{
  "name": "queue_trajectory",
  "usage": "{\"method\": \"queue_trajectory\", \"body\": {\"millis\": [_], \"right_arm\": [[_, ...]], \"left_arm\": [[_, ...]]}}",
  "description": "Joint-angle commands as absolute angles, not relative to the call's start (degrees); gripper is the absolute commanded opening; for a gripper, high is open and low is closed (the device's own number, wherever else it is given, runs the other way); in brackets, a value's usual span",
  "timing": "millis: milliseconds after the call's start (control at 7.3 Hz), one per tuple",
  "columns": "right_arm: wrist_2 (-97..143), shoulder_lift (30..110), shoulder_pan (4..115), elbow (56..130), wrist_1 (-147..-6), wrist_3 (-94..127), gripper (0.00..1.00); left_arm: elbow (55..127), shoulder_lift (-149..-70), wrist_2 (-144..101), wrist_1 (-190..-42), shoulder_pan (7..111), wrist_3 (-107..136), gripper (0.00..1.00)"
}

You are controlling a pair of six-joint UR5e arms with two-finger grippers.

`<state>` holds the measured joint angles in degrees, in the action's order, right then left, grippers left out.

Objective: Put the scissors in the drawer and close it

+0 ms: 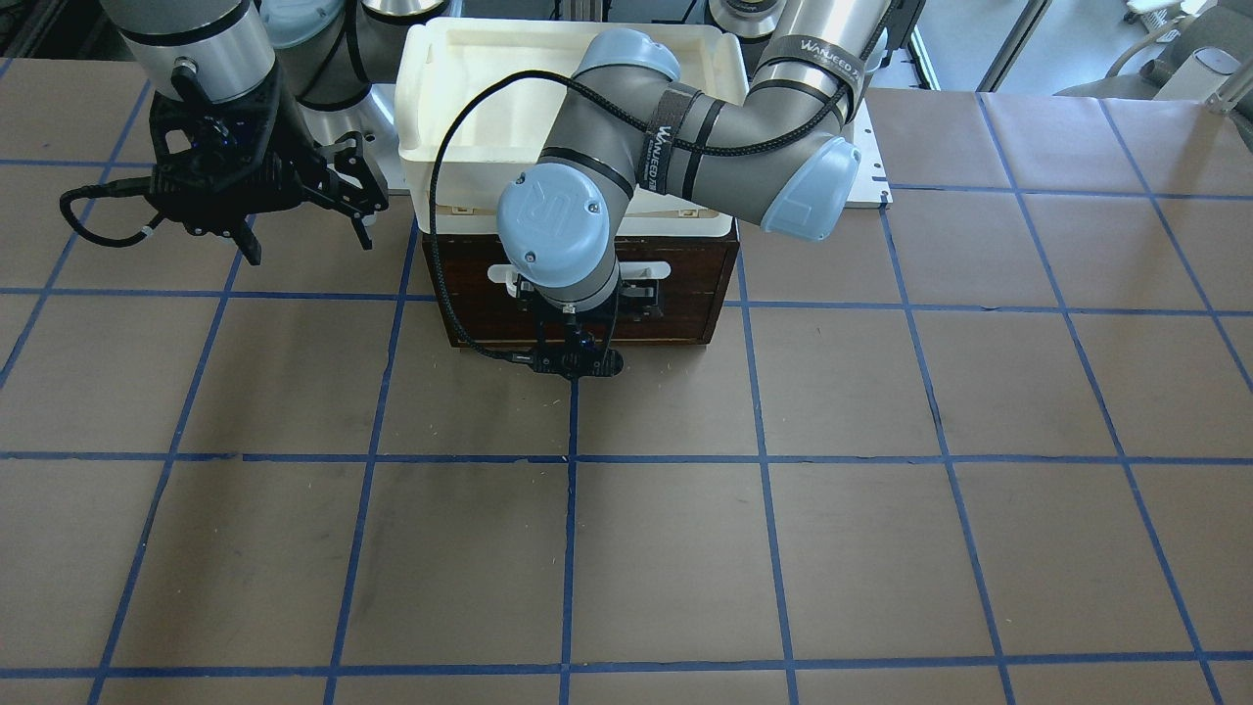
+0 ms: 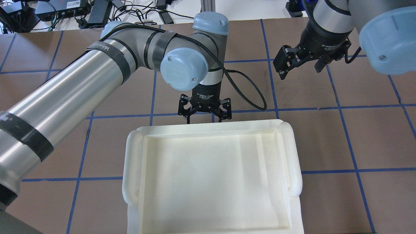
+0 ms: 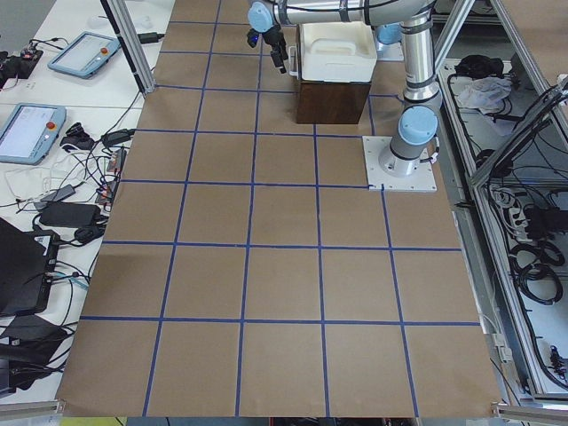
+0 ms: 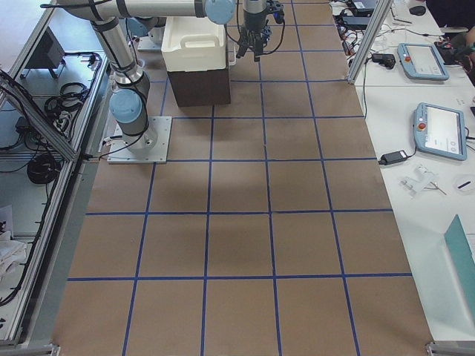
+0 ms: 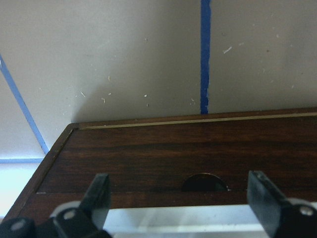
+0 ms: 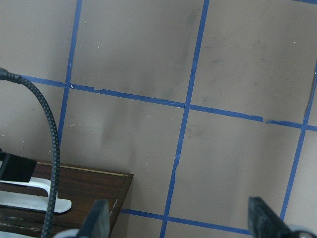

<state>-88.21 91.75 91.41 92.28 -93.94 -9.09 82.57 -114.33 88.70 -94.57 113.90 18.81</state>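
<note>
Closing drawer (image 1: 690,294): my left gripper (image 2: 204,119), released, straddles the white bar handle (image 1: 654,270) at centre, likely to push.
Right gripper (image 2: 299,66): released, parked upper right.
Scissors: unseen.

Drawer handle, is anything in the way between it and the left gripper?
Nothing visible is in the way. The left gripper is open, its fingers on either side of the white handle, right against the dark front of the drawer.
</note>
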Motion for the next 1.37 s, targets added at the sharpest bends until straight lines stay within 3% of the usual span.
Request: {"method": "queue_trajectory", "body": {"millis": [0, 411, 821, 1232], "right_arm": [[-88.68, 91.76, 91.41, 92.29, -94.3, -9.23, 1.0], [-88.68, 91.67, 91.41, 92.29, -94.39, -9.23, 1.0], [-88.77, 91.67, 91.05, 92.37, -94.48, -9.32, 1.0], [-88.77, 91.67, 91.05, 92.37, -94.48, -9.32, 1.0]], "left_arm": [[81.39, -113.73, 93.75, -83.49, 113.73, 18.02, 1.0], [81.39, -110.68, 97.88, -70.86, 113.47, 18.11, 1.0], [82.44, -101.53, 100.55, -71.54, 112.68, 18.02, 1.0], [84.19, -98.98, 97.4, -73.38, 105.41, 14.71, 1.0]]}}
